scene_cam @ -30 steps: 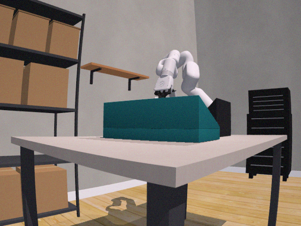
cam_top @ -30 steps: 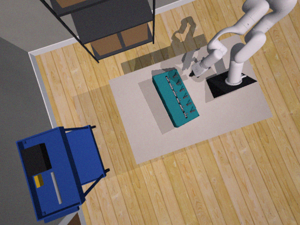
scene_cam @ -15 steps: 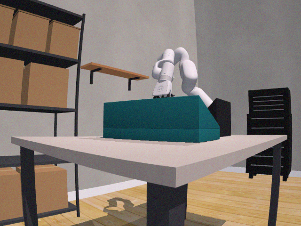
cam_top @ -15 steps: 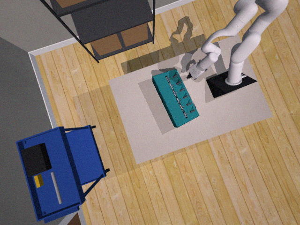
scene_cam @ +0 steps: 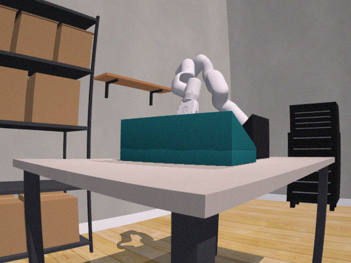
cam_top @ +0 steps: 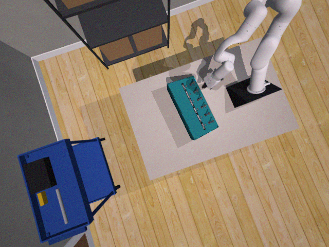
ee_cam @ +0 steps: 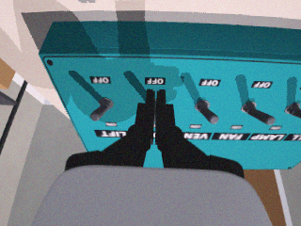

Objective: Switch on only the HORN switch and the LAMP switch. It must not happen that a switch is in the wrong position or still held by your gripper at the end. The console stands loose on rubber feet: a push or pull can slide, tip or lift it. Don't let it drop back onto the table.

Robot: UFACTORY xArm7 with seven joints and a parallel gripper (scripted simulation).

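Observation:
The teal console [cam_top: 183, 106] [scene_cam: 181, 136] [ee_cam: 198, 44] lies at a slant on the white table [cam_top: 159, 154] [scene_cam: 170, 187]. Its sloped face carries a row of toggle switches, each with an OFF mark above it. In the wrist view I read LIFT [ee_cam: 108, 134], VENT, FAN and LAMP [ee_cam: 275, 137]. The label between LIFT and VENT is hidden by my fingers. The LAMP lever [ee_cam: 293, 110] sits at the right edge. The levers I see all lean the same way. My gripper [ee_cam: 155, 102] [cam_top: 204, 85] is shut and empty, its tips a short way off the second switch from the left, whose lever is hidden.
The arm's black base [cam_top: 252, 95] [scene_cam: 259, 136] stands on the table behind the console. A metal shelf with cardboard boxes [cam_top: 124, 32] [scene_cam: 51, 98], a blue cart [cam_top: 58, 186] and a black cabinet [scene_cam: 314, 153] stand around the table.

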